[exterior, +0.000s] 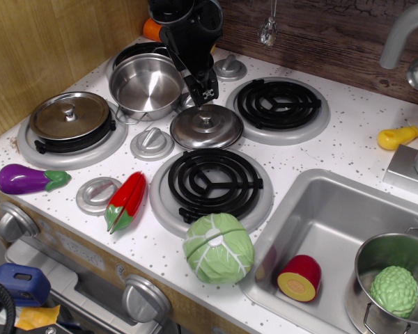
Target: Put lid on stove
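Note:
The lid (206,127) is round, shiny and slightly domed, with a small central knob. It lies flat on the white speckled stove (334,149), in the gap between the back right burner (279,104) and the front burner (209,182). My gripper (203,96) hangs straight above the knob, a little clear of it, with its black fingers pointing down and slightly apart. It holds nothing.
An empty steel pot (146,85) stands just left of the gripper. A duller flat lid (70,115) covers the left burner. Toy eggplant (28,179), red pepper (127,200) and cabbage (218,248) lie near the front. The sink (320,216) is at the right.

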`<control>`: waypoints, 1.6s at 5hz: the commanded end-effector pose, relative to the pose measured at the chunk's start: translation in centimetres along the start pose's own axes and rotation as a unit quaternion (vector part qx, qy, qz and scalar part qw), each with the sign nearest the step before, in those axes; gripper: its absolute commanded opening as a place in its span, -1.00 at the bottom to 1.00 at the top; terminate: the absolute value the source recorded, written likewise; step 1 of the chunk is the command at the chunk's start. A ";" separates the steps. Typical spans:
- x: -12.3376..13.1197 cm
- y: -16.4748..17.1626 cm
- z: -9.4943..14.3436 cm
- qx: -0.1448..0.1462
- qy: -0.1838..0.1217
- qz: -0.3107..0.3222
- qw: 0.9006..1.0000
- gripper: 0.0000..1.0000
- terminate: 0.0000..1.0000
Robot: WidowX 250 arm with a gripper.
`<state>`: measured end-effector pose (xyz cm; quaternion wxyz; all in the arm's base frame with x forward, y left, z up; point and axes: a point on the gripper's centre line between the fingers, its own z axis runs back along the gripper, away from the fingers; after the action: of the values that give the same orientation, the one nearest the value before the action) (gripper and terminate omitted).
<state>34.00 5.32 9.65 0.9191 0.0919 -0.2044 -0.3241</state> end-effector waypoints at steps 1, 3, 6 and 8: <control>0.0 0.0 0.0 0.000 0.000 0.000 1.000 1.00 -1.00; 0.5 1.5 -2.4 -0.028 -0.017 -0.025 0.999 1.00 -1.00; 0.5 2.3 -6.2 -0.036 -0.046 -0.045 0.997 1.00 -1.00; 0.0 2.0 -7.1 -0.049 -0.055 -0.033 0.997 1.00 -1.00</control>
<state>37.94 5.97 2.58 0.9016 0.0129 -0.2271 -0.3680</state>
